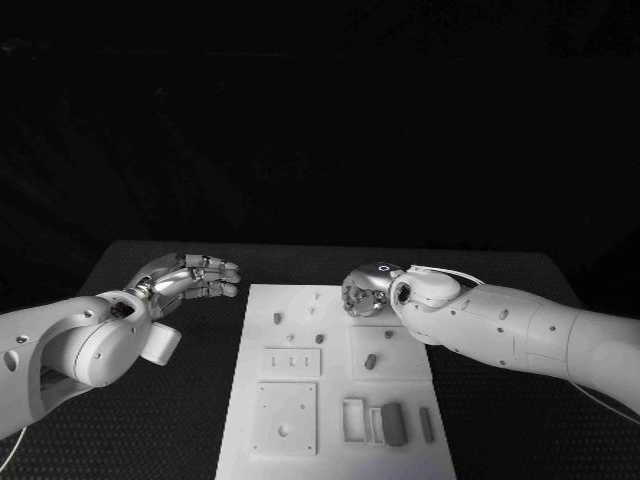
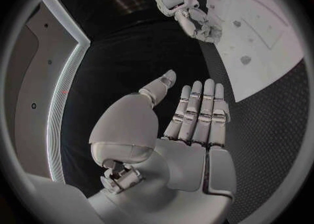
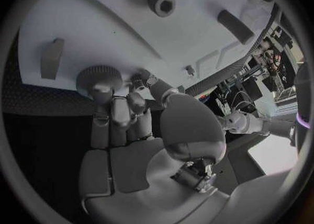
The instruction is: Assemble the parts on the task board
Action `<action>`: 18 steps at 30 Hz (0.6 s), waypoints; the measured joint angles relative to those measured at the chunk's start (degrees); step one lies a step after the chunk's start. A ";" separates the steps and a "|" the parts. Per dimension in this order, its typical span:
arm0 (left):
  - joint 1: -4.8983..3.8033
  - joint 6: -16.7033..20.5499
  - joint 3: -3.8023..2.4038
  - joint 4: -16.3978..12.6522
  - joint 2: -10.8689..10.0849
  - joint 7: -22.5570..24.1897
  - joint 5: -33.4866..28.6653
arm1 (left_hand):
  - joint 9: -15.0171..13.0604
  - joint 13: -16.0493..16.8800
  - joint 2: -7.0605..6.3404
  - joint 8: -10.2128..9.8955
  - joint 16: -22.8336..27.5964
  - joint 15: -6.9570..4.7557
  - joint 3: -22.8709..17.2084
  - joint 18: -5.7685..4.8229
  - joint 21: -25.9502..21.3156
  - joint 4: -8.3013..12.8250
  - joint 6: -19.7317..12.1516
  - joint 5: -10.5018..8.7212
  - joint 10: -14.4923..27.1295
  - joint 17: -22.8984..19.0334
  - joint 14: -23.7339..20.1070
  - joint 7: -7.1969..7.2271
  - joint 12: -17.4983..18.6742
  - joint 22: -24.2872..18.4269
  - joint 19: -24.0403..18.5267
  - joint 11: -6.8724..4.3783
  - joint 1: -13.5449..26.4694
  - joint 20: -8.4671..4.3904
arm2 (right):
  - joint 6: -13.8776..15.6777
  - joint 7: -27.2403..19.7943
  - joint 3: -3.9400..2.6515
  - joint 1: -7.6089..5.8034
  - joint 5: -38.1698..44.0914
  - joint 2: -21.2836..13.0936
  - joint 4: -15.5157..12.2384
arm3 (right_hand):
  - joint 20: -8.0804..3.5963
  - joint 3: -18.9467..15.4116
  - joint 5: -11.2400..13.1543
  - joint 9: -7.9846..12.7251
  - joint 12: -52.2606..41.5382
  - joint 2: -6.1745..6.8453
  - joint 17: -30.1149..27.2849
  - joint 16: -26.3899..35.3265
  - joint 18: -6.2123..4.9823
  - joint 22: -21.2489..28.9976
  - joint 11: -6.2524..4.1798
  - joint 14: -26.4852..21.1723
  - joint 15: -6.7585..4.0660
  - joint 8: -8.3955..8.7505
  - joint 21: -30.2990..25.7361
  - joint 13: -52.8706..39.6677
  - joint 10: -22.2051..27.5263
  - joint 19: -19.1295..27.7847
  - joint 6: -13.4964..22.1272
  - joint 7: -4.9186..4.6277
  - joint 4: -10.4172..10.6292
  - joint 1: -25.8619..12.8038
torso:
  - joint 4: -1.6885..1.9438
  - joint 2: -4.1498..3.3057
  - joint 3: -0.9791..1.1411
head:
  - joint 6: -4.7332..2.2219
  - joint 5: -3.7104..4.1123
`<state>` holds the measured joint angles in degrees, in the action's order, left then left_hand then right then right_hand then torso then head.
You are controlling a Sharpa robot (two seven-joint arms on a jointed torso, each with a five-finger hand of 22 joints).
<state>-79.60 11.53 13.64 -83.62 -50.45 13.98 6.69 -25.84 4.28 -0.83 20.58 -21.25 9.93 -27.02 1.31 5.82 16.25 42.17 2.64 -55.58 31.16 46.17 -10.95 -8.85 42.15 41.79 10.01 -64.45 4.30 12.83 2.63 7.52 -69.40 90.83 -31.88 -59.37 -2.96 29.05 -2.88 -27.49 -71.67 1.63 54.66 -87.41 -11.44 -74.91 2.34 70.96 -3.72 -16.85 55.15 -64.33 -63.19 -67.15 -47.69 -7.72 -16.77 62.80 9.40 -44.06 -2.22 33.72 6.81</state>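
Task board (image 1: 335, 395): white plate at table centre, long axis running 12 to 6 o'clock on the black table (image 1: 522, 290).

Parts, loose or standing: several small dark pieces. One lies at about 10 o'clock on the board (image 1: 278, 318); one sits mid-board toward 2 o'clock (image 1: 369, 359); a long block (image 1: 394, 424) rests at 5 o'clock beside a pale rectangular frame. The right wrist view adds a round knurled knob (image 3: 98, 81), a hex-socketed round piece (image 3: 161, 3) and a short upright peg (image 3: 51, 57).

Right hand (image 1: 366, 290): over the board's 12 o'clock end, fingers curled down at the knurled knob; the fingertips (image 3: 101, 98) appear to touch it. A full grasp cannot be told.

Left hand (image 2: 196, 114): off the board at 9 o'clock, above bare table, fingers slightly bent and close together, holding nothing.

Progress, judged: early. Most pieces look unseated; the plates at 9 and 8 o'clock show open slots and holes.

Obscured: the board's 1 o'clock corner, behind the right forearm. Whether any piece is seated or merely resting cannot be made out. The knob's underside is hidden.
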 measured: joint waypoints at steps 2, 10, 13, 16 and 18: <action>0.00 0.00 0.00 0.00 -0.03 0.00 0.00 | 0.00 -0.01 0.00 0.00 0.00 0.00 0.00 0.00 0.00 0.00 0.00 0.00 0.00 0.00 0.00 0.00 0.00 0.00 0.00 0.00 0.00 0.00 | 0.07 0.00 0.00 0.01 0.03 0.00 0.00 | 0.00 0.07 0.00 -0.14 0.00 -0.20 -0.10 0.00 0.00 0.00 0.00 0.07 -0.07 0.00 0.00 0.02 0.00 0.00 -0.12 0.12 -0.06 0.19 | 0.00 -0.01 0.01 | 0.03 0.01; 0.00 0.00 0.00 0.00 -0.05 0.00 -0.01 | 0.00 -0.05 0.00 0.00 0.00 0.00 0.00 -0.01 0.00 0.00 0.00 0.00 0.00 0.05 0.00 0.00 0.00 0.00 0.00 0.00 0.00 0.00 | 0.56 0.10 -0.01 0.04 0.42 0.01 0.08 | 0.01 0.06 0.00 -0.82 -0.22 -0.42 -0.37 -0.23 -0.01 0.00 -0.72 0.14 -0.57 -1.35 0.21 0.12 -0.72 0.00 -1.78 1.77 -0.06 0.42 | -0.02 -0.07 0.01 | -0.10 0.10; 0.00 0.00 0.01 0.00 -0.05 0.00 -0.01 | 0.00 -0.05 0.00 0.00 0.00 0.00 0.00 0.00 0.00 0.00 0.00 0.00 0.00 0.05 0.00 0.00 0.00 0.01 0.00 0.00 0.00 0.00 | 0.90 0.30 -0.01 0.09 0.75 0.00 0.05 | 0.01 0.07 0.00 -1.00 -0.22 -0.42 -0.43 -0.23 -0.02 0.00 -1.02 -0.04 -0.79 -1.45 0.44 0.16 -1.02 0.00 -2.36 2.35 -0.06 0.42 | -0.02 -0.08 0.01 | -0.13 0.14; 0.00 0.00 0.01 0.00 -0.05 0.00 -0.01 | 0.03 -0.05 0.00 0.00 0.00 0.00 0.00 -0.01 0.00 0.00 0.00 0.00 0.00 0.05 0.00 0.00 0.00 0.01 0.00 0.00 0.00 0.00 | 1.25 0.60 0.00 0.16 1.10 0.01 0.01 | 0.01 0.06 0.00 -1.26 -0.22 -0.42 -0.43 -0.23 -0.04 0.00 -1.44 0.39 -1.22 -2.15 0.43 0.16 -1.44 0.00 -3.10 3.09 -0.06 0.42 | -0.01 -0.09 0.01 | -0.13 0.16; 0.00 0.00 0.01 -0.01 -0.04 0.00 -0.01 | 0.05 -0.05 0.00 0.00 0.00 0.00 0.00 -0.01 0.00 0.00 0.00 0.00 0.00 0.05 0.00 0.00 0.00 0.01 0.00 0.00 0.00 0.00 | 1.44 0.80 0.00 0.19 1.28 0.03 0.01 | 0.01 0.07 0.00 -1.44 -0.22 -0.42 -0.43 -0.23 -0.11 0.00 -1.75 0.38 -1.62 -2.38 0.44 0.16 -1.75 0.00 -3.60 3.58 -0.07 0.42 | -0.01 -0.09 0.00 | -0.02 0.17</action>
<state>-79.60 11.53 13.64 -83.62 -50.50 13.98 6.68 -25.80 4.23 -0.83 20.58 -21.25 9.93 -27.02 1.30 5.82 16.25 42.17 2.64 -55.58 31.20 46.17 -10.94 -8.85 42.16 41.79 10.01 -64.45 4.30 14.27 3.43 7.52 -69.21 92.11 -31.85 -59.35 -2.95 29.11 -2.88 -28.94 -71.89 1.22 54.24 -87.64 -11.55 -74.90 0.59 71.34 -5.34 -19.23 55.58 -64.17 -64.95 -67.15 -51.29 -4.14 -16.83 63.22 9.40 -44.15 -2.22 33.71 6.98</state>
